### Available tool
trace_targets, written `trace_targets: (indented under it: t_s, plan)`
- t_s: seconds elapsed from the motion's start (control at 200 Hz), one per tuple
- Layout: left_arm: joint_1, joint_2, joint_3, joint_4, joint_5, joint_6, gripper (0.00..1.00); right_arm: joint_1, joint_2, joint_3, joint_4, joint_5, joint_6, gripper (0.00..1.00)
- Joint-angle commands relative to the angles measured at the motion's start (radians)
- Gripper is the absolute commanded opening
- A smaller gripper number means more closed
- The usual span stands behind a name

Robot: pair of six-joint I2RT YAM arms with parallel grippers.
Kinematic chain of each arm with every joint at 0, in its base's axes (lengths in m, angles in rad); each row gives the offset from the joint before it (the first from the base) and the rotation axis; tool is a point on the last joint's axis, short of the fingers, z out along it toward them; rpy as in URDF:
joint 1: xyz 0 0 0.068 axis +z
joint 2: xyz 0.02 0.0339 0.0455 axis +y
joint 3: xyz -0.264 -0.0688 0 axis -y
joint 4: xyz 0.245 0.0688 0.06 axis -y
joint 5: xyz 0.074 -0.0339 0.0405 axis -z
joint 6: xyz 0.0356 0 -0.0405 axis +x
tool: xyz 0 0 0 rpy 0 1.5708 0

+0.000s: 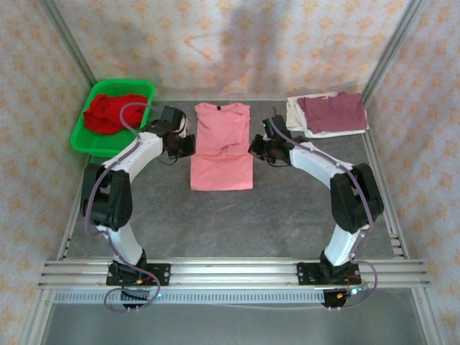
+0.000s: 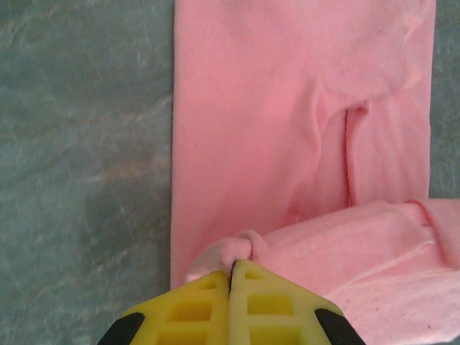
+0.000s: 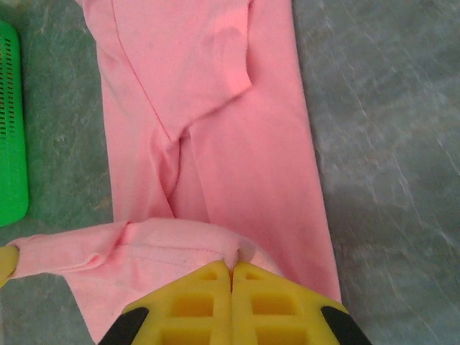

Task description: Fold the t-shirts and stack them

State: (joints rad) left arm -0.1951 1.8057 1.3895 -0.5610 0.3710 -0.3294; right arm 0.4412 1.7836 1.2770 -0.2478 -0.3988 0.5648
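Reaching inward from their bases at the near rail, the left arm [image 1: 115, 194] and the right arm [image 1: 348, 194] are seen from above, each bent at the elbow. The left gripper [image 1: 191, 146] is set at the left edge of the pink t-shirt [image 1: 221, 169], the right gripper [image 1: 254, 149] at its right edge. This shirt lies in the middle of the grey table [image 1: 287, 223], a long narrow shape with its collar to the rear. Four t-shirts are counted. The red t-shirt [image 1: 109, 113] is crumpled in the one green plastic mesh basket [image 1: 85, 140] at the rear left. The maroon t-shirt [image 1: 334, 111] is laid flat on the off-white t-shirt [image 1: 295, 118] at the rear right.

In the left wrist view, the gripper's two yellow ribbed fingers [image 2: 194, 305] are pressed together, with a small bunch of pink cloth pinched between their tips. Soft folds and a sleeve seam are shown in the smooth cotton, and a hemmed layer is drawn across near the fingers. The mottled table surface lies to the left.

In the right wrist view, that gripper's yellow fingers are likewise closed tight on a pinch of the pink cloth. A folded sleeve is seen higher up, and the slotted basket wall at the left edge.
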Motion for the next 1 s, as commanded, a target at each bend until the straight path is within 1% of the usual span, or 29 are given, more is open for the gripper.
trace_targets:
  t_s: [0.0,0.015,0.055,0.085,0.115,0.15,0.19,0.235,0.26,0.295,0.38,0.46,0.48,0.55,0.641,0.701,0.761,0.846,0.996]
  plan:
    - [0.021,0.093,0.132,-0.011,-0.017,0.042,0.0,-0.025,0.087,0.12,0.013,-0.007,-0.046,0.0]
    - [0.023,0.112,0.152,-0.011,-0.017,0.044,0.0,-0.03,0.104,0.139,0.013,-0.009,-0.048,0.02]
    - [0.031,0.164,0.211,-0.017,-0.036,0.047,0.0,-0.045,0.155,0.2,0.002,-0.017,-0.057,0.11]
    - [0.036,0.207,0.267,-0.036,-0.05,0.051,0.12,-0.056,0.199,0.26,-0.024,-0.028,-0.065,0.18]
    - [0.042,0.248,0.332,-0.059,-0.052,0.056,0.26,-0.07,0.242,0.319,-0.057,-0.044,-0.066,0.19]
    - [0.05,0.288,0.405,-0.084,-0.044,0.062,0.37,-0.087,0.284,0.365,-0.079,-0.056,-0.049,0.19]
    - [0.055,0.323,0.477,-0.126,-0.04,0.066,0.46,-0.102,0.31,0.391,-0.081,-0.086,-0.031,0.26]
    - [0.056,0.335,0.539,-0.178,-0.051,0.066,0.52,-0.106,0.307,0.398,-0.085,-0.109,-0.03,0.35]
    - [0.056,0.321,0.537,-0.184,-0.057,0.064,0.54,-0.101,0.293,0.388,-0.087,-0.103,-0.036,0.43]
    - [0.054,0.278,0.492,-0.164,-0.061,0.055,0.55,-0.094,0.258,0.359,-0.086,-0.092,-0.046,0.44]
    - [0.039,0.123,0.275,-0.053,-0.079,0.02,0.55,-0.07,0.135,0.234,-0.069,-0.066,-0.068,0.38]
    - [0.005,-0.026,0.048,0.059,-0.107,-0.005,0.5,-0.032,0.012,0.075,0.014,-0.063,-0.073,0.29]
    - [-0.004,-0.051,0.002,0.083,-0.106,-0.012,0.5,-0.022,-0.006,0.044,0.031,-0.07,-0.07,0.25]
    - [-0.045,-0.102,-0.129,0.161,-0.086,-0.024,0.43,0.015,-0.038,-0.035,0.081,-0.11,-0.05,0.16]
    - [-0.088,-0.105,-0.226,0.253,-0.063,-0.062,0.36,0.064,-0.035,-0.101,0.153,-0.133,-0.016,0.06]
    - [-0.107,-0.086,-0.264,0.294,-0.036,-0.085,0.34,0.082,-0.007,-0.121,0.192,-0.152,0.012,0.05]
    - [-0.124,-0.063,-0.299,0.321,-0.039,-0.092,0.32,0.094,0.027,-0.129,0.225,-0.167,0.034,0.05]
    - [-0.125,-0.035,-0.339,0.336,-0.047,-0.106,0.31,0.103,0.081,-0.127,0.231,-0.164,0.05,0.04]
    - [-0.125,0.004,-0.385,0.388,-0.057,-0.115,0.31,0.103,0.138,-0.147,0.24,-0.115,0.046,0.02]
